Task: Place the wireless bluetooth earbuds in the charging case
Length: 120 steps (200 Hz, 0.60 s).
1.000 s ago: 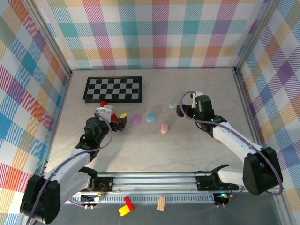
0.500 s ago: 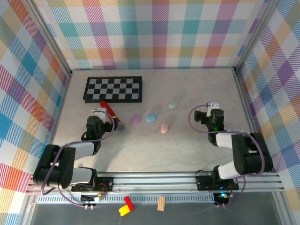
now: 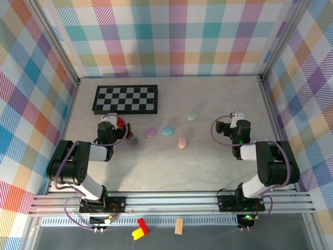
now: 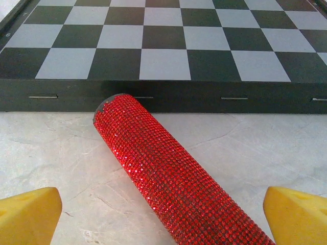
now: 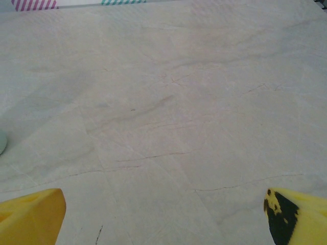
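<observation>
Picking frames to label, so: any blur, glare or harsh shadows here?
Top external: even light, faint shadows beside the pastel oval cases. Left wrist: red glittery cylinder crisp, yellow fingertips soft. Right wrist: pale marbled tabletop washed-out, slightly hazy.

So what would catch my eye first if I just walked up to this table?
Probably the glittery red tube, lying on the pale table just in front of the black-and-white checkerboard at the far left. Then the pastel pebbles mid-table: a purple case, a blue case, a pink case and a mint case. Loud plaid walls frame it all.
</observation>
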### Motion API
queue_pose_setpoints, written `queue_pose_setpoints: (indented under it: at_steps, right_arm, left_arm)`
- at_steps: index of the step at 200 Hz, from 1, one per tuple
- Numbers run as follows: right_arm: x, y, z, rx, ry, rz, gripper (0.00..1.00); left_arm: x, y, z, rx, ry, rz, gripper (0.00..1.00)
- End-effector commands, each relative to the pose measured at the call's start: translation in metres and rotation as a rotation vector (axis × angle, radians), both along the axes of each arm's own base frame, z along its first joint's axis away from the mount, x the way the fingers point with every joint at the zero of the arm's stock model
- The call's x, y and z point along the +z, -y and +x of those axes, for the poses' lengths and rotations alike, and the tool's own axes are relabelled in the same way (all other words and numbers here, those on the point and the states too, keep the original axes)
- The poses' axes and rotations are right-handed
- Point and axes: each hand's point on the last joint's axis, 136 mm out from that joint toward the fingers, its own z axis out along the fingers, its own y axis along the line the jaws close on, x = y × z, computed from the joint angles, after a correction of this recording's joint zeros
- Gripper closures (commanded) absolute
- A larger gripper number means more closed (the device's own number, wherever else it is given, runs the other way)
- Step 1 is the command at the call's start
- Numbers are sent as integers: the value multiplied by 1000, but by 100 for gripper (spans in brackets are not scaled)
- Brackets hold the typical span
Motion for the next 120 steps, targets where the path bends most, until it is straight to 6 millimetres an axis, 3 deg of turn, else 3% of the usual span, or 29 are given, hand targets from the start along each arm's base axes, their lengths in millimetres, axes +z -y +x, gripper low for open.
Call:
queue_pose_setpoints:
  at_steps: [1,120]
  right_arm:
    - [16,-1,8,8,58,14,1]
    - [16,0,8,7,58,14,1]
  left_arm:
    - [13,-6,8,30,47,-15,0]
    - [13,-6,9,29,43,-17,0]
